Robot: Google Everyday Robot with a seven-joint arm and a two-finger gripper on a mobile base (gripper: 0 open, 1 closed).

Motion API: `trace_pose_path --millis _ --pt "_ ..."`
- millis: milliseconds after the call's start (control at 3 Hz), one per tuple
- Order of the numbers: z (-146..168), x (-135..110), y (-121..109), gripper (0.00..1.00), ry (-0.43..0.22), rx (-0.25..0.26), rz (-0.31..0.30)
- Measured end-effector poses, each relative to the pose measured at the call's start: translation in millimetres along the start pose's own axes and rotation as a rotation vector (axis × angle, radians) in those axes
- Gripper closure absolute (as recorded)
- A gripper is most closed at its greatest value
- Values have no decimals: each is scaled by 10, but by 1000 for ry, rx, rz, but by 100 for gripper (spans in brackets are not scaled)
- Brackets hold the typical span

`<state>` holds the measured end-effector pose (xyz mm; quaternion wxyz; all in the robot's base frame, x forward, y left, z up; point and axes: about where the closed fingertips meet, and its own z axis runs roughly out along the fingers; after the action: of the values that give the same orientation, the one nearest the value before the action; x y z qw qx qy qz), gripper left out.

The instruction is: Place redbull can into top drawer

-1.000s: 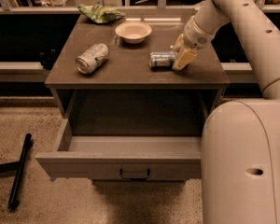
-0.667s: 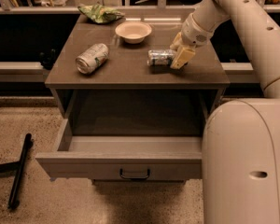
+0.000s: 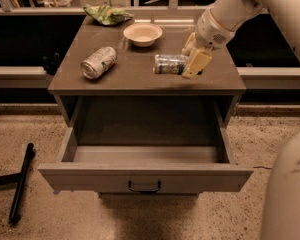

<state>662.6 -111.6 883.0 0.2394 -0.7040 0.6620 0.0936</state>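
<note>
The redbull can [image 3: 168, 64] is held on its side in my gripper just above the cabinet top [image 3: 135, 76], right of centre, a slim silver-blue can. My gripper [image 3: 192, 59] is low over the top at the can's right end, gripping it. The top drawer [image 3: 145, 178] is pulled out wide below the top. Its front panel with the dark handle [image 3: 144, 186] faces me, and nothing shows inside it.
A fatter white can [image 3: 98, 62] lies on its side at the left of the top. A small bowl [image 3: 143, 33] sits at the back centre and a green bag [image 3: 108, 14] at the back left. A black pole [image 3: 20, 184] lies on the floor at the left.
My gripper has shifted slightly left, closer onto the can's right end. The can has shifted slightly left with it. The drawer and the other things have not moved.
</note>
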Motion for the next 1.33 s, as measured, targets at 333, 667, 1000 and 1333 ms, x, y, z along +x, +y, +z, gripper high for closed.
trace_pose_path --millis 333,667,1000,1333 --pt "114 -55 448 100 22 -21 111" --pt "242 -4 506 100 30 -53 107" --pt "243 -4 506 100 30 -53 107" --pt "422 -15 549 100 6 -57 164"
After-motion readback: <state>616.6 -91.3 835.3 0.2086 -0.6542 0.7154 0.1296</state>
